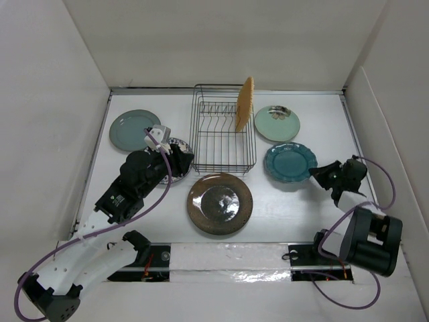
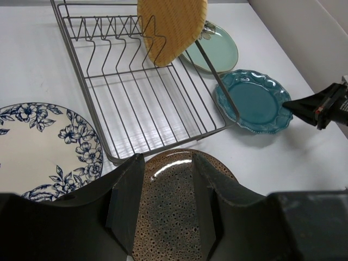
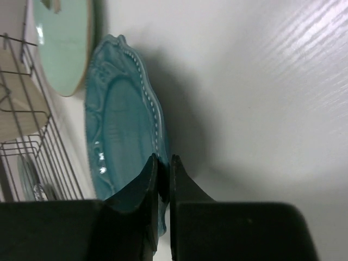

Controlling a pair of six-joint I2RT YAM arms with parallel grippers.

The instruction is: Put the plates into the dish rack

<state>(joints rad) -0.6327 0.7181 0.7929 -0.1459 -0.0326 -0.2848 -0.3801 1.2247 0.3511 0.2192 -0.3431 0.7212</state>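
I'm at the pickup of the second plate. My right gripper has its fingers pinched onto the right-hand rim of the teal scalloped plate. That plate lies on the bench toward the right edge, just beside the near right corner of the dish rack. I cannot tell whether the rim has left the surface. The rack sits by the middle of the far edge, with only the orange-tan plate standing on edge in its far right slot. My left gripper hangs with fingers spread and empty, left of the rack's near end, between the floral plate and the brown plate. Next, I judge, the teal plate must be lifted, turned on edge and lowered into a free slot left of the orange-tan one. That plate blocks the straight route from the right, and the mint plate lies just beyond the teal one. I'd come in over the rack's near wall, where the wires stand open. The grey-green plate, toward the far left corner, is well apart.
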